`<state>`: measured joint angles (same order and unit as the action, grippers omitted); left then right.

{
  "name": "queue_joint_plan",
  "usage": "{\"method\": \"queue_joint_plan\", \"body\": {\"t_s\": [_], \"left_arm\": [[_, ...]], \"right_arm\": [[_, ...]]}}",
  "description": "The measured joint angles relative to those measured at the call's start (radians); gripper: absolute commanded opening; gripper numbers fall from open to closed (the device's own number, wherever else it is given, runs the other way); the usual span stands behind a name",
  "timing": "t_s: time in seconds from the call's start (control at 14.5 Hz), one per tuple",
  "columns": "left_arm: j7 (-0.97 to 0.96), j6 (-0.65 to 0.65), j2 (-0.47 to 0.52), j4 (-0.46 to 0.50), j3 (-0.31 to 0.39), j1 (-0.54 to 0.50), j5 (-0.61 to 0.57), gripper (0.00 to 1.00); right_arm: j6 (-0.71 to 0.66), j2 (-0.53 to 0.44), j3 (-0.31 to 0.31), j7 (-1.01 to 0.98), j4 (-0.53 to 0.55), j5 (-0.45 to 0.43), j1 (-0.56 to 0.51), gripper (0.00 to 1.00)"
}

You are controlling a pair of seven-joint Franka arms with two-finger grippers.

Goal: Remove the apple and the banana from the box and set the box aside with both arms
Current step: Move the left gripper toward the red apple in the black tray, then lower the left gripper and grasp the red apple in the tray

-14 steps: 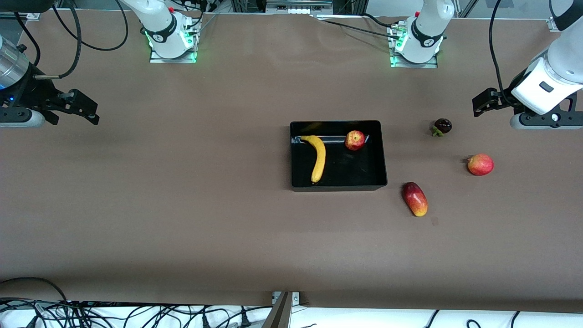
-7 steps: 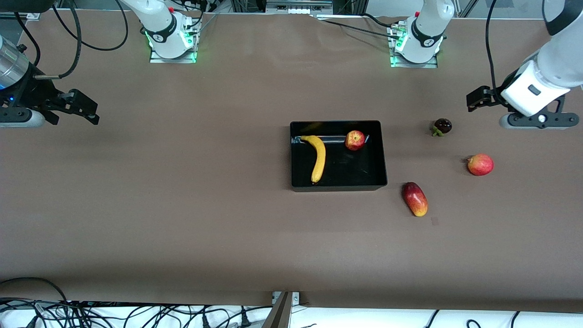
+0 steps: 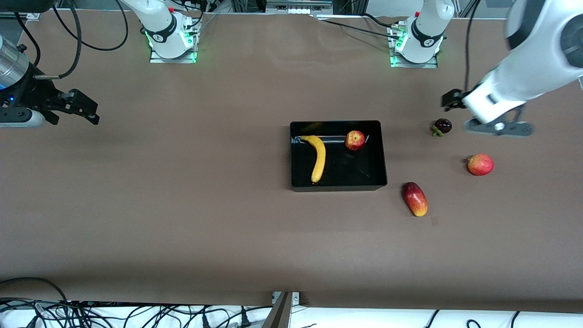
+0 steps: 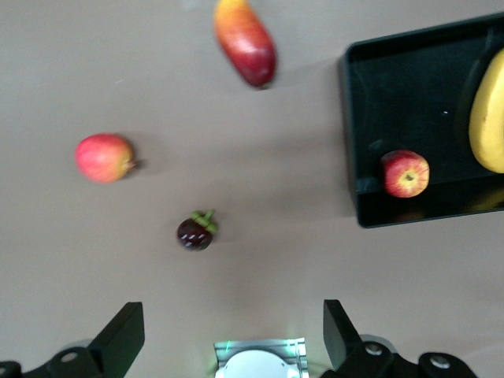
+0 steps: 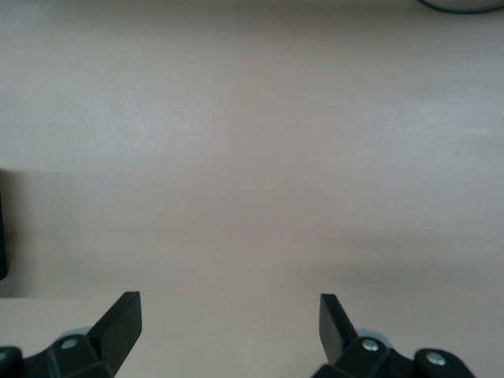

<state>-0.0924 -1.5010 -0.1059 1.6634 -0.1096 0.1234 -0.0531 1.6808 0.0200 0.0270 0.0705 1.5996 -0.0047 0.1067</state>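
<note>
Bare table [image 3: 182,191] surrounds the box [image 3: 382,155] except three loose fruits [image 3: 414,198] toward the left arm's end.

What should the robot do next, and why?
Probably carry the open left hand on toward the box and down over the apple. Apple and banana both lie in the box, and this hand is nearer, up beside the mangosteen; the open right hand waits at its table end.

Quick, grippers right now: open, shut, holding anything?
Left gripper: open, empty, up over the table near the dark round fruit.
Right gripper: open, empty, waiting over bare table.
</note>
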Motion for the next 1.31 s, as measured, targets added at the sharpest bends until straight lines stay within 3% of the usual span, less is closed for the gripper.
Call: {"method": "queue_joint_plan", "body": {"t_s": [0.48,0.83,1.31], "left_arm": [[-0.340,-0.258,-0.215,0.033,-0.220,0.029,0.001,1.00],[-0.438,-0.685,-0.256,0.312,-0.237,0.063,0.001,1.00],[-0.504,-0.744,-0.299,0.386,-0.239,0.118,-0.094,1.00]], "right_arm": [[0.000,0.000,-0.001,0.000,-0.001,0.000,0.000,1.00],[0.000,0.000,-0.007,0.000,-0.001,0.000,0.007,1.00],[0.000,0.000,-0.009,0.000,-0.001,0.000,0.018,1.00]]}}
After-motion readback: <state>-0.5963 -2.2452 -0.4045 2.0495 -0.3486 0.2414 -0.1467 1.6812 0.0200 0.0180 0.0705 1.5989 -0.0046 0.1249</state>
